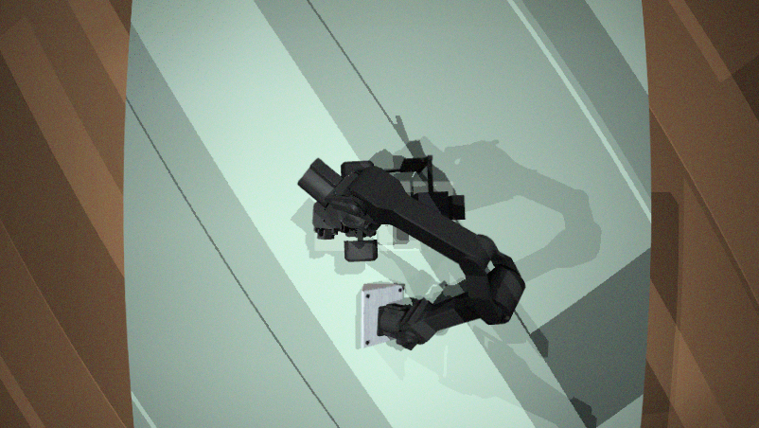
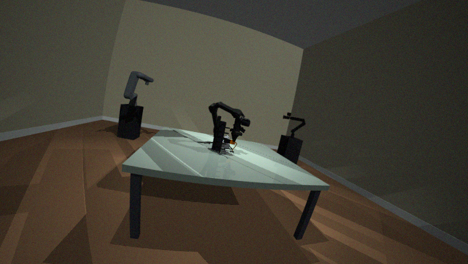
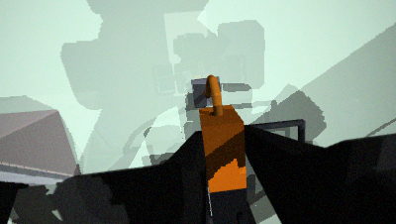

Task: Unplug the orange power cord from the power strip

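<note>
The orange plug [image 3: 226, 170] [image 2: 233, 142] lies between the two black fingers in the wrist view. My gripper [image 3: 221, 135] is shut on it, one finger along each side. The orange cord [image 3: 215, 96] [image 2: 235, 147] rises from the plug's far end and bends over towards a small grey block [image 3: 199, 92]. The plug's near end meets the dark power strip [image 3: 229, 204] [image 2: 219, 136] [image 1: 438, 202]. Whether its prongs are fully seated is hidden. In the top view the arm covers the plug.
A thin dark frame [image 3: 277, 123] [image 1: 430, 175] stands beside the plug. The arm's pale base plate [image 1: 370, 318] lies in front of the strip in the top view. Hard shadows cross the table [image 2: 203, 175]. Two other arms on black pedestals [image 2: 129, 126] [image 2: 289, 147] stand beyond the table.
</note>
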Action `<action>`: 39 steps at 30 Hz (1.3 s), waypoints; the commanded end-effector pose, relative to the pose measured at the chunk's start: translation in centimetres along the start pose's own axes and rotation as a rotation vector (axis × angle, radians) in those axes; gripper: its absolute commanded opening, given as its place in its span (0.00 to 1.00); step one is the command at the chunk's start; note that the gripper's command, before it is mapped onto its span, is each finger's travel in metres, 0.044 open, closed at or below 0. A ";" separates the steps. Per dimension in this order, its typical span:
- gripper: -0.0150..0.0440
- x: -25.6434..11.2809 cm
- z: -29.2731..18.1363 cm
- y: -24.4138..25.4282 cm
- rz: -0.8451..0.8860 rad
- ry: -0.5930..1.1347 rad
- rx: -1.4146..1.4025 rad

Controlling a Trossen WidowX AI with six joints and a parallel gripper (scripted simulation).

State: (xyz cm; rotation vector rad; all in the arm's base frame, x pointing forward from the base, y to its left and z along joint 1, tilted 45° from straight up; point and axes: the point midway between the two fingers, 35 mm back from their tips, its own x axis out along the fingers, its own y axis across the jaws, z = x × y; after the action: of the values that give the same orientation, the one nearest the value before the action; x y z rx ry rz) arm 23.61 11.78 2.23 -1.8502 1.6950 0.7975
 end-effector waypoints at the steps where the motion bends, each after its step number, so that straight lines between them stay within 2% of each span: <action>1: 0.34 -0.1 0.1 0.0 -0.004 -0.004 0.000; 13: 0.88 0.1 -0.4 -0.1 -0.005 -0.002 -0.001; 16: 1.00 -0.2 0.9 -0.2 -0.005 -0.004 -0.001; 22: 1.00 -1.1 5.6 0.0 -0.005 -0.007 0.000; 39: 1.00 -1.1 5.6 0.0 -0.005 -0.007 0.000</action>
State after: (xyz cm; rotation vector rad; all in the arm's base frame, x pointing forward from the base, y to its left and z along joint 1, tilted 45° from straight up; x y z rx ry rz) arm 23.19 16.55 -0.89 -1.8564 1.6807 0.7997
